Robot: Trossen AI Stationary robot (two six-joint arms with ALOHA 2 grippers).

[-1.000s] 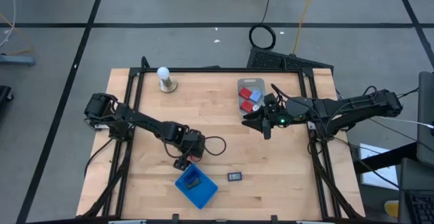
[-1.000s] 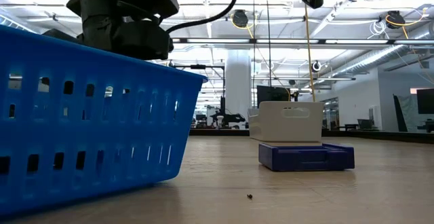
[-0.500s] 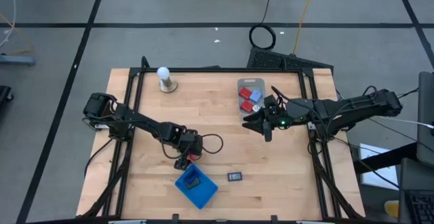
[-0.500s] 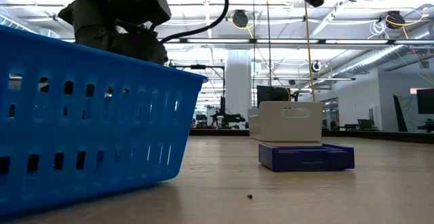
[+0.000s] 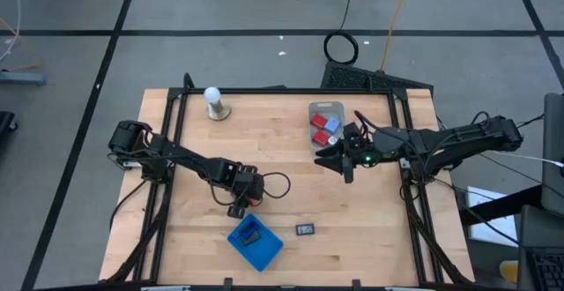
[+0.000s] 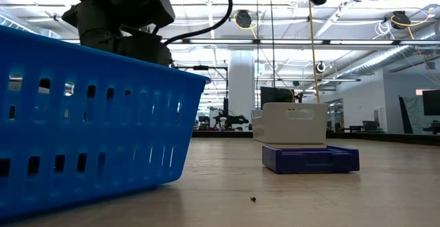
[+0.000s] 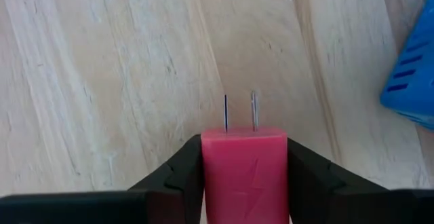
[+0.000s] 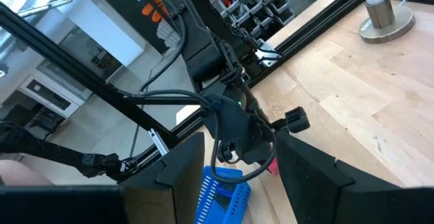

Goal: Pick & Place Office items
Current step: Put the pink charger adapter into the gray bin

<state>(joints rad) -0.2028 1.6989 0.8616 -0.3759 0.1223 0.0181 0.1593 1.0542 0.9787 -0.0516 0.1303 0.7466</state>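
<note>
A red block (image 7: 244, 170) with two metal prongs (image 7: 252, 112) at its front sits between the fingers of my left gripper (image 5: 241, 205), which is shut on it just beyond the far side of the blue basket (image 5: 256, 241). A dark item (image 5: 251, 235) lies in the basket. A flat black rectangle (image 5: 305, 229) lies on the wood to the basket's right. My right gripper (image 5: 342, 163) hangs raised near the clear bin (image 5: 325, 125), open, with nothing between its fingers (image 8: 305, 170). My left gripper pinches the red block by its two opposite side faces (image 7: 207, 166) between its two fingers (image 7: 178, 176). The fingers point steeply down at the table and the prongs point the same way, ahead of the fingertips. Whether the block touches the wood, I cannot tell.
The clear bin at the far right holds red and blue pieces. A white ball on a round stand (image 5: 212, 101) is at the far left. In the low view the basket wall (image 6: 89, 117) fills the left side. Bare wood lies across the table's middle.
My left gripper has rolled a little about its own pointing line, staying over the same spot beyond the basket. The right arm has kept still.
</note>
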